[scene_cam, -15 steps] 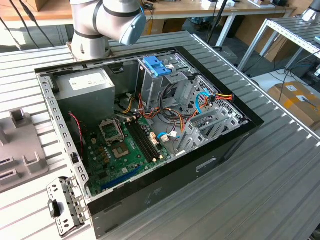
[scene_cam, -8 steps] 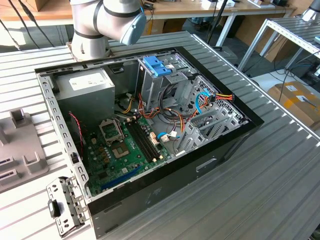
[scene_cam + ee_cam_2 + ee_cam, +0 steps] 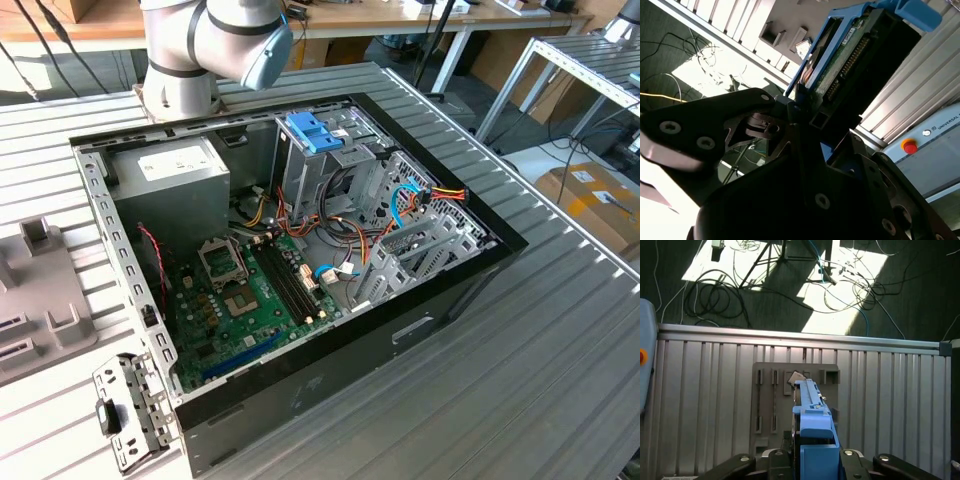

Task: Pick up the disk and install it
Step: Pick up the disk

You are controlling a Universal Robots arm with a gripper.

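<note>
We've got the disk [image 3: 812, 430] clenched edge-on in the jaws, its blue rails and end tab poking out past them. In the first wrist view it's up over a grey holder plate [image 3: 772, 400] lying on the ribbed metal surface [image 3: 700, 405]. In the exterior view, the arm [image 3: 215, 40] hangs at the far edge of the open computer case [image 3: 400, 340]. Inside, a paler blue bracket [image 3: 313, 132] stands near the grey power supply box [image 3: 170, 175], green motherboard [image 3: 250, 295] closer to the camera.

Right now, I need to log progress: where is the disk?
The disk is clamped in the gripper, off the table; in the first wrist view it hangs over the grey slotted tray on the ribbed table.
</note>
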